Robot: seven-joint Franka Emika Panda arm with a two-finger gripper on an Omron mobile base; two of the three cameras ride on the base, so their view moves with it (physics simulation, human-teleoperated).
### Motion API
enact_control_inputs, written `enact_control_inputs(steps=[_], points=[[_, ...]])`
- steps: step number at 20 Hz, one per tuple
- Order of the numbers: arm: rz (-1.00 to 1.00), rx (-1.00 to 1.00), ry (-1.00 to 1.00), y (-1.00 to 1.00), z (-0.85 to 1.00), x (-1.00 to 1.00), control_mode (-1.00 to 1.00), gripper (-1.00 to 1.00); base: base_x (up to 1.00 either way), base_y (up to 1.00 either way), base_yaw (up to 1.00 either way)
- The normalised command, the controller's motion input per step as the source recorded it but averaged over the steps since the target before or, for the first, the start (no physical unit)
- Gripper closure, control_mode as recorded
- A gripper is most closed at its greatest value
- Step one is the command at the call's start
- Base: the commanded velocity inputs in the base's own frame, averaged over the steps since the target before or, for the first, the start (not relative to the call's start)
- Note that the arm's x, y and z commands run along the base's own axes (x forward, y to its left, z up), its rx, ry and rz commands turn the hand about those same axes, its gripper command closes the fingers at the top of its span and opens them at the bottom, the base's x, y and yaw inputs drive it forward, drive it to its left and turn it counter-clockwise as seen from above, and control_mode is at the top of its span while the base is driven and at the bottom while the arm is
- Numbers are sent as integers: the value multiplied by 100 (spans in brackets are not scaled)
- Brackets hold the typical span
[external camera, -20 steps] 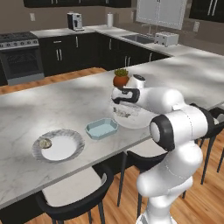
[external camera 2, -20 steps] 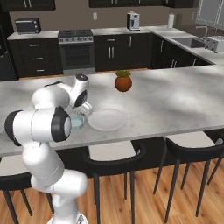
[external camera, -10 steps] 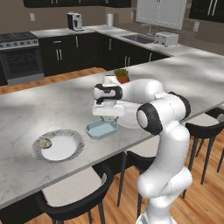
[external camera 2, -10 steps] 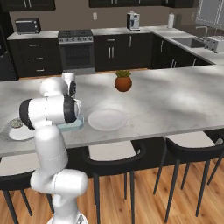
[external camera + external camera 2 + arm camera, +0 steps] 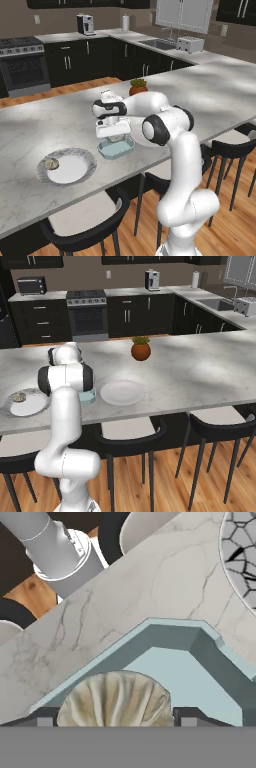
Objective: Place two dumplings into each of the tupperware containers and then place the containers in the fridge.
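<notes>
A light-blue tupperware container (image 5: 116,149) (image 5: 88,396) sits open near the island's front edge. My gripper (image 5: 114,135) hangs straight above it, pointing down. In the hand view a pleated beige dumpling (image 5: 116,699) sits between the two dark tips of the gripper (image 5: 116,718), which is shut on it, over the container's floor and wall (image 5: 175,637). Another dumpling (image 5: 51,163) (image 5: 19,398) lies on a grey-rimmed plate (image 5: 75,172) (image 5: 30,406) to the container's left.
A plain white plate (image 5: 122,392) lies right of the container. A potted plant (image 5: 138,86) (image 5: 141,349) stands further back on the marble island. Black stools (image 5: 132,431) line the near side. The patterned plate rim (image 5: 242,552) shows at the hand view's upper right.
The arm has swung left from above the white plate to above the tupperware container. The jaws have kept the same width.
</notes>
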Motion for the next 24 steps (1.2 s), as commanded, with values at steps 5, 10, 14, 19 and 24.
enact_control_inputs(steps=[5, 10, 14, 19, 24], points=[[0, -2, -13, 0, -50, 15, -100, 100, 0, 0, 0], [0, 0, -21, 0, -66, 6, -100, 100, 0, 0, 0], [0, 0, -20, 0, -37, 12, -100, 100, 0, 0, 0], [0, 0, -14, 0, -2, 5, -100, -100, 0, 0, 0], [0, 1, -18, -5, 2, -14, -100, -100, 0, 0, 0]])
